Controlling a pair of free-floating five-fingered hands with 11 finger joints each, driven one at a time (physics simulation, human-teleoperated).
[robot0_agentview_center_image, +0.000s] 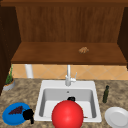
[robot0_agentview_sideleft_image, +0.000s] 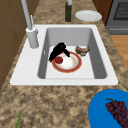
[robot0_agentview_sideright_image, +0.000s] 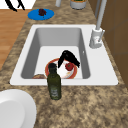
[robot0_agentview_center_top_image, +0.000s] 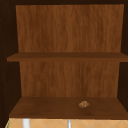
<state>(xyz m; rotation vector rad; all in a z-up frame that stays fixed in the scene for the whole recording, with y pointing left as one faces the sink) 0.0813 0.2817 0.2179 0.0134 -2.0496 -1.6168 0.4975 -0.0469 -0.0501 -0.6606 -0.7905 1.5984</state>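
A red-rimmed white plate (robot0_agentview_sideleft_image: 72, 66) (robot0_agentview_sideright_image: 51, 63) lies flat on the sink's floor (robot0_agentview_sideleft_image: 82, 72). On it sits a small red fruit (robot0_agentview_sideleft_image: 58, 60) (robot0_agentview_sideright_image: 69, 66). My right hand (robot0_agentview_sideleft_image: 58, 51) (robot0_agentview_sideright_image: 68, 57) (robot0_agentview_center_image: 71, 98) comes down beside the fruit, thumb and fingers not around it. In the front view a large red round shape (robot0_agentview_center_image: 67, 114) covers the sink's front. My left hand (robot0_agentview_center_image: 28, 114) (robot0_agentview_sideright_image: 14, 5) hovers, fingers relaxed, in front of the counter, away from a blue plate (robot0_agentview_center_image: 8, 118) (robot0_agentview_sideright_image: 33, 15) (robot0_agentview_sideleft_image: 100, 113) bearing dark grapes (robot0_agentview_center_image: 16, 110) (robot0_agentview_sideleft_image: 119, 111) (robot0_agentview_sideright_image: 42, 11).
A brown bun (robot0_agentview_sideleft_image: 82, 50) (robot0_agentview_sideright_image: 38, 76) lies in the sink beside the plate. The faucet (robot0_agentview_center_image: 68, 77) (robot0_agentview_sideleft_image: 31, 35) (robot0_agentview_sideright_image: 96, 37) stands behind the basin. An olive bottle (robot0_agentview_center_image: 106, 94) (robot0_agentview_sideright_image: 53, 83) and white plate (robot0_agentview_center_image: 117, 117) (robot0_agentview_sideleft_image: 88, 15) stand on the right counter. A brown lump (robot0_agentview_center_image: 83, 50) (robot0_agentview_center_top_image: 84, 104) sits on the shelf.
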